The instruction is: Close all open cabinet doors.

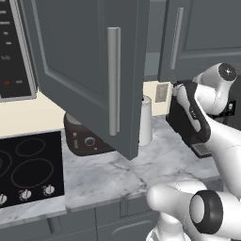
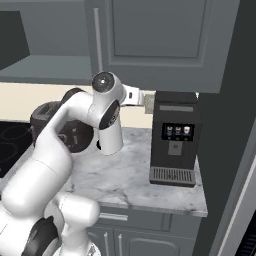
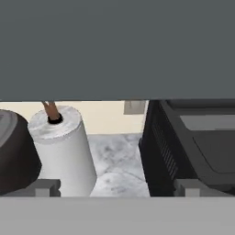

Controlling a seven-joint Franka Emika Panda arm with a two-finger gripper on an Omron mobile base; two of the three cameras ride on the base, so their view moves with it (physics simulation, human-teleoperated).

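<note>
One cabinet door (image 1: 84, 61) stands swung out over the counter toward me, its long silver bar handle (image 1: 113, 80) facing front. To its right a second cabinet door (image 1: 207, 33) lies flush and shut; it shows again as a door (image 2: 160, 30) in the right base view. My arm is raised in front of the upper cabinets, with the hand (image 2: 131, 95) away from the back wall. In the hand view my gripper (image 3: 115, 188) is open, its fingertips (image 3: 46, 187) far apart with nothing between them, in front of a flat dark grey cabinet surface (image 3: 117, 46).
A white paper towel roll (image 3: 62, 147) stands on the marble counter (image 1: 117, 174) beside a dark toaster (image 1: 82, 139). A black coffee machine (image 2: 175, 140) sits to the right, a wall socket (image 1: 161, 92) behind. A black cooktop (image 1: 30, 167) lies left, below a microwave (image 1: 14, 47).
</note>
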